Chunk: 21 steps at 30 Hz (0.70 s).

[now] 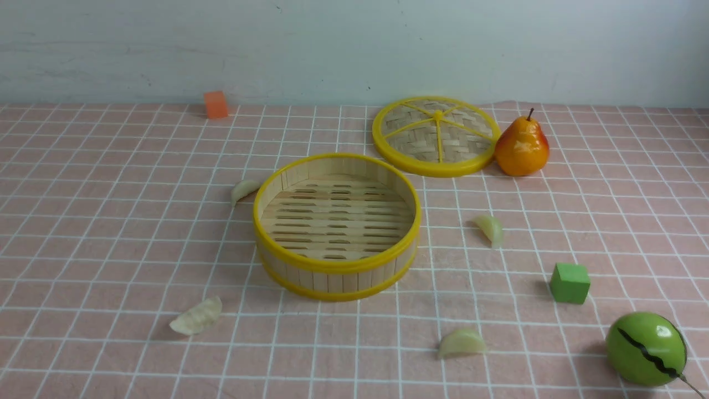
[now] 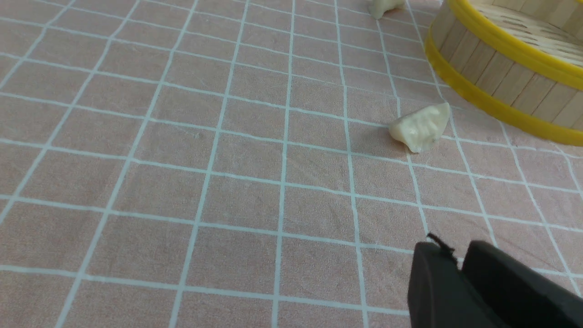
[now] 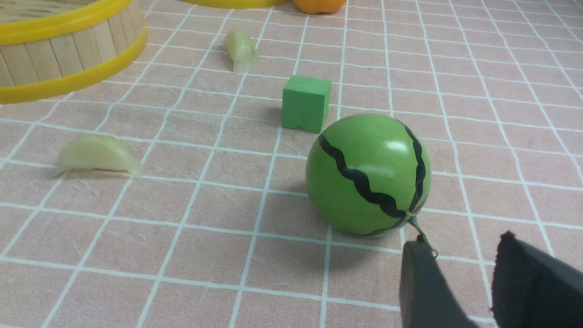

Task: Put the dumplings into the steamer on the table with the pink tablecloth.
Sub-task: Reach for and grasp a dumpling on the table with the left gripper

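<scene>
Dumpling (image 2: 421, 127) sits ahead of left gripper (image 2: 457, 255), just beside steamer (image 2: 501, 77); jaws look together, holding nothing; left arm's nearer.

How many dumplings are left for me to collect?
4 dumplings, all outside the steamer: one at its back left, one front left, one right, one front right. None looks hidden.

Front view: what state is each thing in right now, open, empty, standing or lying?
steamer, uncovered and empty
lid, off, lying flat on the cloth
dumplings, four, all on the cloth outside the steamer
pear, standing upright
right gripper, open, holding nothing
left gripper, holding nothing; open or shut unclear
</scene>
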Tool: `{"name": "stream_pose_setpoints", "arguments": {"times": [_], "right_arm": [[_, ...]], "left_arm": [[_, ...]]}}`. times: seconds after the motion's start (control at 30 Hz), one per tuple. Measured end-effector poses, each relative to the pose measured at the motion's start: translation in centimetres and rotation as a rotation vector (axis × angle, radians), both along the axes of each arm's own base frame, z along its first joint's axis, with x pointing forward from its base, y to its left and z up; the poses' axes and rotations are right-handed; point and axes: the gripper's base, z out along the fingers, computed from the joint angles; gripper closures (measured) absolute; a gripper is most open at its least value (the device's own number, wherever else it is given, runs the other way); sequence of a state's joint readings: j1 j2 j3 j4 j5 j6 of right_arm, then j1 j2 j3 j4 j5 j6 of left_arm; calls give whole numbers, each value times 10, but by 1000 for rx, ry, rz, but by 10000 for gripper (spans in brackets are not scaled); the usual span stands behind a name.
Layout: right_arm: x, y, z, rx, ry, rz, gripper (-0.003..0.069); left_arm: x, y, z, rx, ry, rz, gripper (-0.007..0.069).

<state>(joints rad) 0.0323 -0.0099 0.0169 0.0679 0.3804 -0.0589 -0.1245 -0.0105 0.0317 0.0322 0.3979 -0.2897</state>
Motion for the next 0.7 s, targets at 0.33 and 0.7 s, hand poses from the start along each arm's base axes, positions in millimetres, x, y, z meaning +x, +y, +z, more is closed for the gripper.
{"name": "stream_pose_setpoints", "arguments": {"times": [0.33,0.7], "right_arm": [[0,0,0,0,0,0,420],[0,0,0,0,0,0,420]], "left_arm": [[0,0,0,0,0,0,531],[0,0,0,1,0,0,523]]}}
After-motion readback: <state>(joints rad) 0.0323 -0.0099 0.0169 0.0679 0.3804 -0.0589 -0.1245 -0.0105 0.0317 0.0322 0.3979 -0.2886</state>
